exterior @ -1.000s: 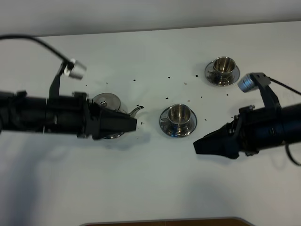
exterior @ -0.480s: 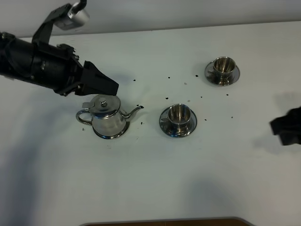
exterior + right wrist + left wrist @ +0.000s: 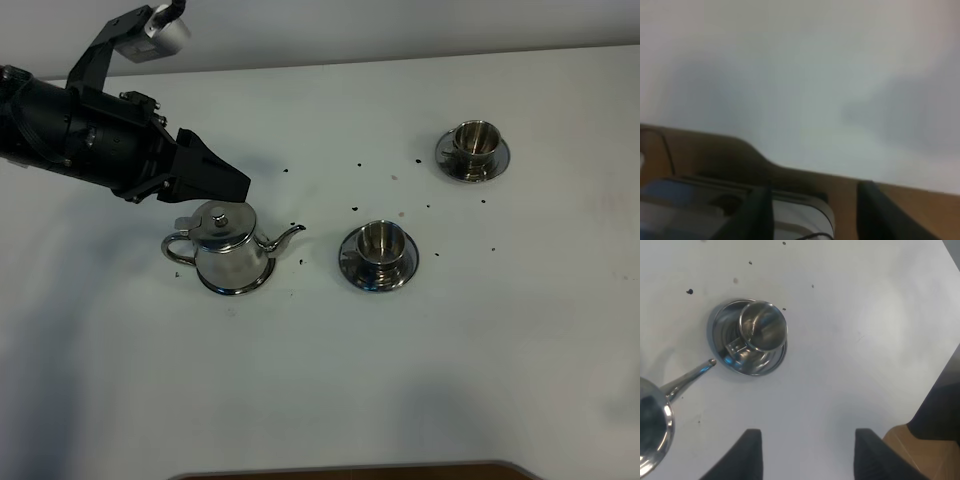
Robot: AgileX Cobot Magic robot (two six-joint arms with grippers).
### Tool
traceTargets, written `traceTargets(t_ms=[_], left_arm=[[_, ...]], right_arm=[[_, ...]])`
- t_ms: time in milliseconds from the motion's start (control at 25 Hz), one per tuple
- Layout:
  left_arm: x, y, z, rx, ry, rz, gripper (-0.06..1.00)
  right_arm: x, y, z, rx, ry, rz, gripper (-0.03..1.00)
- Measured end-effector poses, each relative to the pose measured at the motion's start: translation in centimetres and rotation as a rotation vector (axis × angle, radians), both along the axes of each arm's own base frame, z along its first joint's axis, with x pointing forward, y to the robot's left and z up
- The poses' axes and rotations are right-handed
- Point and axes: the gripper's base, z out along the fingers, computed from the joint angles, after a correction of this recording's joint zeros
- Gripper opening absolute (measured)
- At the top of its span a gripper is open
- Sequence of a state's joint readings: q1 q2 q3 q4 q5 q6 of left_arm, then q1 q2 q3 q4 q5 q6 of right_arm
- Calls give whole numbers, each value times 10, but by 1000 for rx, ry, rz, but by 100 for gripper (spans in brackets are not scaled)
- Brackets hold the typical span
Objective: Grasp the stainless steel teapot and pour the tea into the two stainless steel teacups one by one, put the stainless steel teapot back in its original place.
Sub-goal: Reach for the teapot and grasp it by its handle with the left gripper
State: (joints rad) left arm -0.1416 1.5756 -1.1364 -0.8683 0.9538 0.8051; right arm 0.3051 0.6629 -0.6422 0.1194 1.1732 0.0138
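The stainless steel teapot [image 3: 226, 250] stands upright on its coaster [image 3: 243, 288] at the centre left, spout pointing right. My left gripper [image 3: 234, 186] hovers just behind it, open and empty; in the left wrist view [image 3: 807, 456] its fingers stand apart, with the teapot's spout [image 3: 690, 378] at one side. The near teacup [image 3: 379, 240] sits on its saucer [image 3: 352, 270] right of the spout, and also shows in the left wrist view [image 3: 763, 330]. The far teacup [image 3: 474, 140] sits on its saucer [image 3: 493, 165] at the back right. My right gripper [image 3: 812, 212] is open and empty, out of the exterior view.
Small dark specks [image 3: 358, 165] lie scattered on the white table [image 3: 330, 380] around the cups. The right wrist view shows the table's brown edge [image 3: 850, 182] and a grey device [image 3: 715, 210] beyond it.
My left arm has risen from over the teapot to the back left, uncovering it. My right arm has drawn back off the right side of the exterior view.
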Motion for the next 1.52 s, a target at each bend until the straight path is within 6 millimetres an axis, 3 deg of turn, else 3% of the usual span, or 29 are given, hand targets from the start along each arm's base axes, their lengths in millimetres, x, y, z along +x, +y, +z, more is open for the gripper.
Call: traceTargets(t_ms=[280, 880, 1280, 1520], left_arm=[[0, 0, 0, 0, 0, 0, 47], [-2, 1, -1, 14, 10, -20, 47], [-2, 1, -2, 24, 10, -24, 47], [-2, 1, -2, 27, -6, -35, 47]], right_arm=[[-34, -10, -14, 38, -150, 22, 39], [-39, -10, -14, 69, -202, 32, 40], [-57, -23, -8, 74, -364, -238, 40], [-73, -23, -6, 81, -471, -290, 40]])
